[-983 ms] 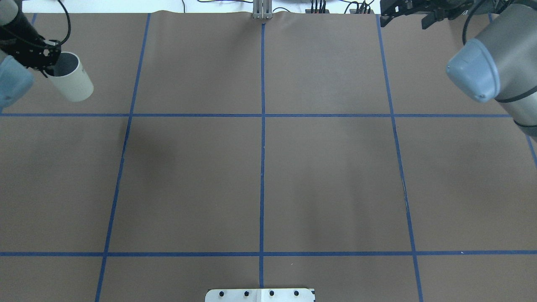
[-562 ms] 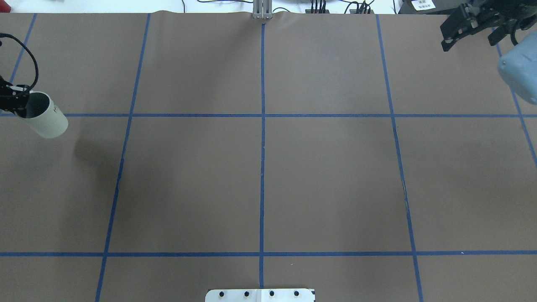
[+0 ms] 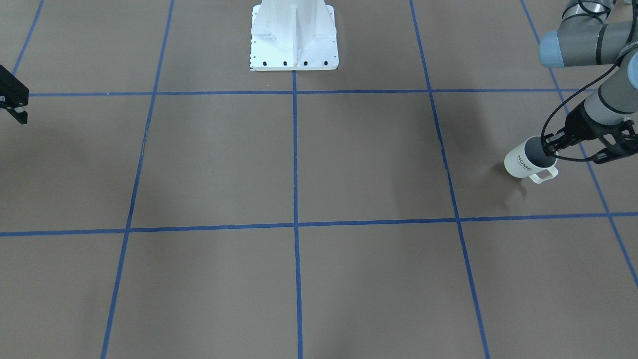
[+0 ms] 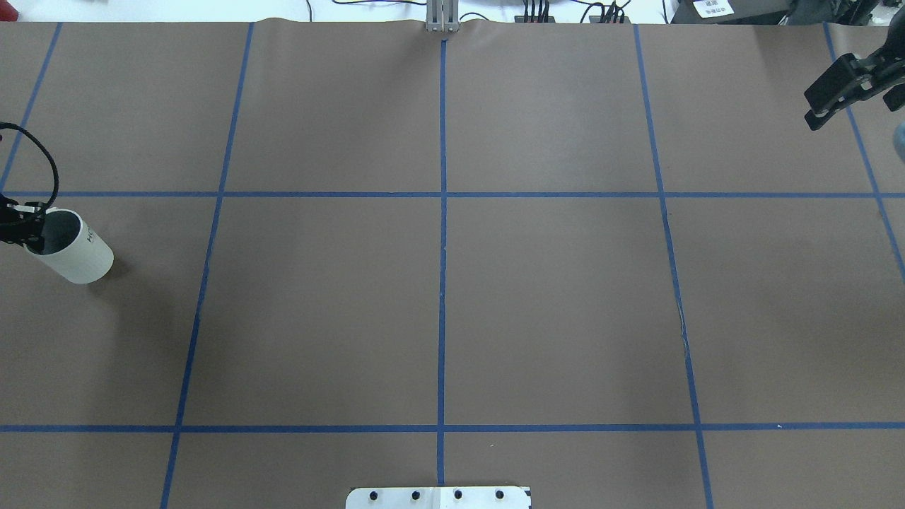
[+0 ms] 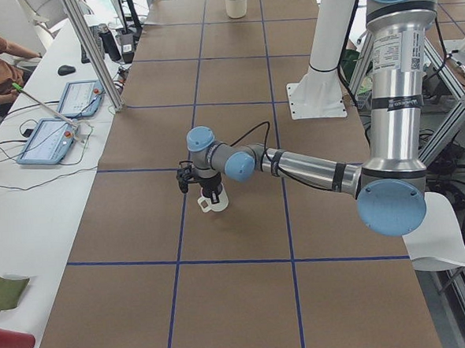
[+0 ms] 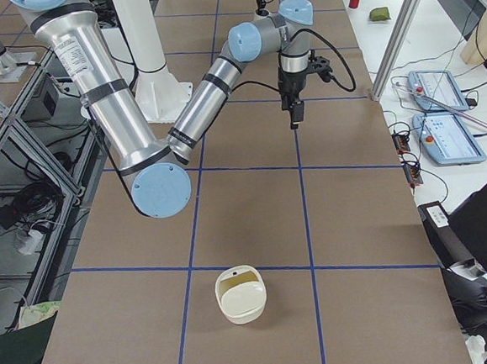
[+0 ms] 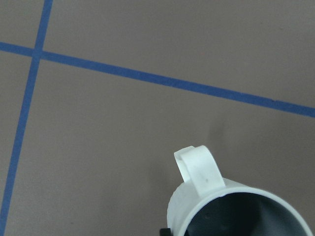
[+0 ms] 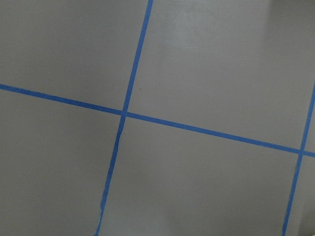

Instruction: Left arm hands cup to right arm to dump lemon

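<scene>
- Your left gripper (image 3: 548,149) is pinched tight on the rim of the cup (image 3: 521,164).
- The cup hangs tilted, low over the left end of the table (image 3: 349,159). You can't tell if its base is touching.
- Your right gripper (image 4: 852,106) is way over at the right end, well apart from the cup, fingers spread and holding nothing.
- The lemon: can't make it out inside the cup's grey interior.

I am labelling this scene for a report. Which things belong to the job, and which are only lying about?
Job: cup, held at its rim by left gripper; right gripper, open and empty. Lemon not visible.
Lying about: cream container; tablets; red cylinder; green cloth.
</scene>
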You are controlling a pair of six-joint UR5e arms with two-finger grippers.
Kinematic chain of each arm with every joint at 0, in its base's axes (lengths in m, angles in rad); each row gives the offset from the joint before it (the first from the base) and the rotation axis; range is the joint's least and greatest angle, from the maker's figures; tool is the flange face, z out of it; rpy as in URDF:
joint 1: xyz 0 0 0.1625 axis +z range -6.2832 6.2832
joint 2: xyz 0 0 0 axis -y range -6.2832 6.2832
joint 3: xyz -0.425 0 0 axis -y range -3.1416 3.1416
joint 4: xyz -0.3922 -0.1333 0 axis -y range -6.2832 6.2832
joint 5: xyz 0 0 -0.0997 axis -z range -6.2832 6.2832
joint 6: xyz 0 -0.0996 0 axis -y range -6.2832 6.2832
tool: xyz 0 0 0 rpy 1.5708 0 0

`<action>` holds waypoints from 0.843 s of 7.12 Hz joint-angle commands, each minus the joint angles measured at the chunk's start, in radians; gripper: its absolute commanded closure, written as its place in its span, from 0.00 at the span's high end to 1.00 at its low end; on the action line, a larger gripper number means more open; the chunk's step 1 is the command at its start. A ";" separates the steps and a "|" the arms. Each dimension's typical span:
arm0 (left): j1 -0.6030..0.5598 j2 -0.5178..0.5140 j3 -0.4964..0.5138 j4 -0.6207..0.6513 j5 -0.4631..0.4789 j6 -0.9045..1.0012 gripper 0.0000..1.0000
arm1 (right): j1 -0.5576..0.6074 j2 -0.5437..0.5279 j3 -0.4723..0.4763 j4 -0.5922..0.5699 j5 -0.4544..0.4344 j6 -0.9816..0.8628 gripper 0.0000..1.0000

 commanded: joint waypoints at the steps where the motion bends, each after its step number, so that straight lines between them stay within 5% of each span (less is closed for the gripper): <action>1: 0.012 0.037 -0.008 -0.011 -0.011 0.009 0.49 | 0.001 -0.012 -0.002 0.001 -0.013 -0.006 1.00; 2: 0.020 0.044 -0.011 -0.013 -0.008 0.011 0.99 | 0.001 -0.006 -0.004 0.007 -0.013 -0.008 1.00; 6: -0.029 0.045 -0.106 0.041 -0.009 0.200 1.00 | 0.013 -0.072 -0.005 0.025 -0.009 -0.008 1.00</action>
